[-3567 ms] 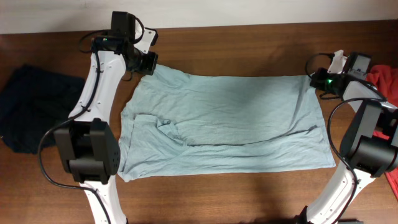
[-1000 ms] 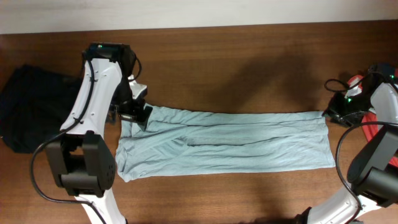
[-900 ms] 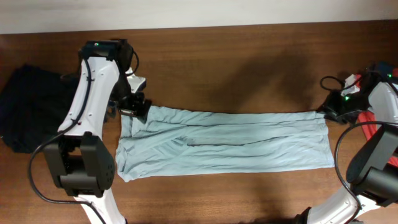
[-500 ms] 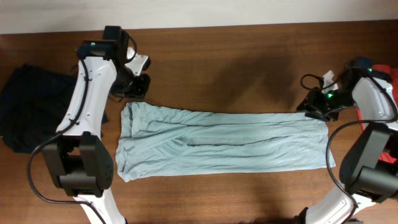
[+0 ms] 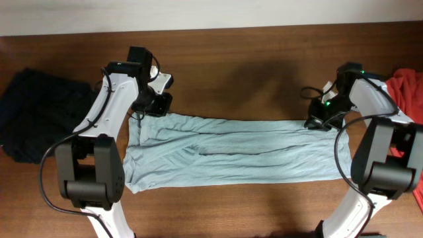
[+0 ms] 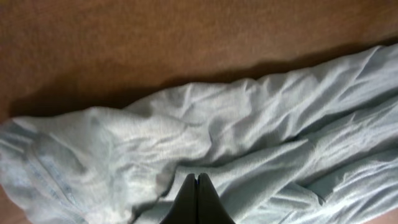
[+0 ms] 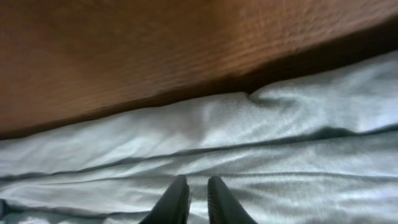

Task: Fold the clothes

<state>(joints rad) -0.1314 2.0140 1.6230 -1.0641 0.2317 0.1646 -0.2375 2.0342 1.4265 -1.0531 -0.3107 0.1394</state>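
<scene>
Pale grey-blue T-shirt (image 5: 238,149) lies on table (image 5: 264,53), long axis 9-to-3. My left gripper (image 5: 157,106), fingers pressed together and empty, at its 10 o'clock corner. My right gripper (image 5: 316,122), fingers slightly parted, at 2 o'clock corner. Fabric lies toward 6 from both.

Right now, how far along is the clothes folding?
Done: the pale grey-blue short-sleeved T-shirt lies folded lengthwise into a long band. In hand: nothing; the left claw and right claw are at its far edge, gripping no cloth. Left: the crosswise folds, plus the crumpled navy garment and red garment.
</scene>
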